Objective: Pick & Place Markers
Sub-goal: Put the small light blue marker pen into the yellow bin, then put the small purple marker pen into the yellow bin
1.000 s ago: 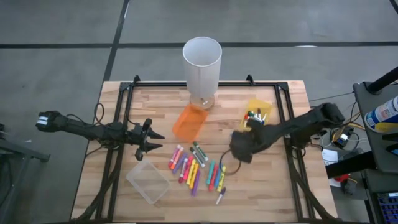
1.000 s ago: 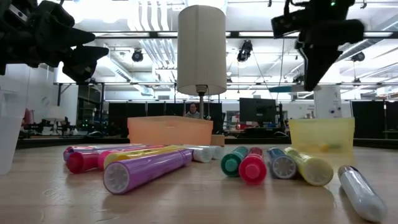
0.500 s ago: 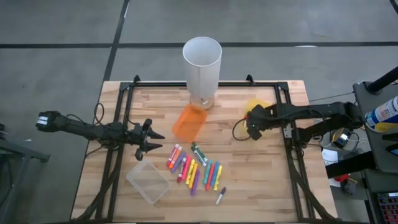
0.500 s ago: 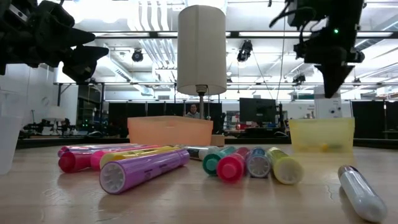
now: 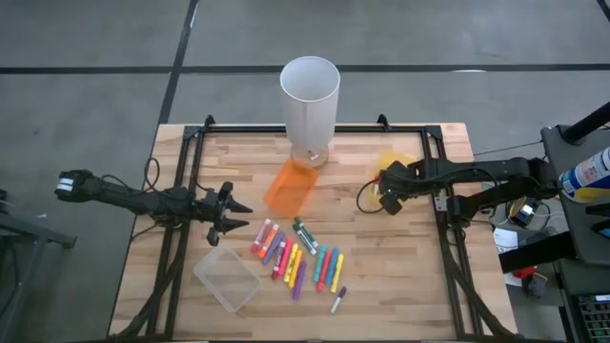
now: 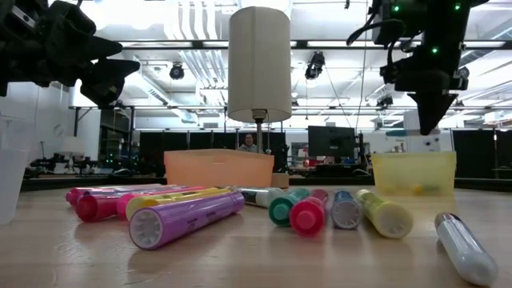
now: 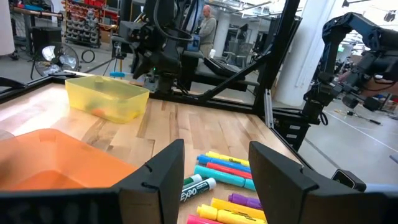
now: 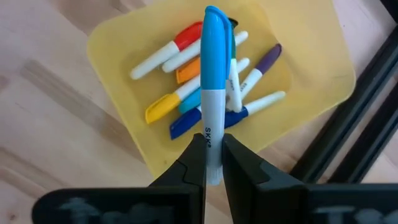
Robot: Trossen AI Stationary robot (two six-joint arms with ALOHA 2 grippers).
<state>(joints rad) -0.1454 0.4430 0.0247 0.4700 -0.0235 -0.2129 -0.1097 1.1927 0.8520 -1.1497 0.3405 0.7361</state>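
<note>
Right claw [image 8: 213,163] pinches a white-barrelled, blue-capped marker [image 8: 212,87] above the yellow bin [image 8: 143,149]; left claw [image 7: 214,177] is partly open.

Right arm reaches in from the right side of the bench, its end effector [image 5: 392,188] up off the surface with the fingers [image 8: 189,163] pinched on a blue-capped marker [image 8: 212,93]. Left arm just sits along the left edge, end effector [image 5: 232,214] partly open.
</note>
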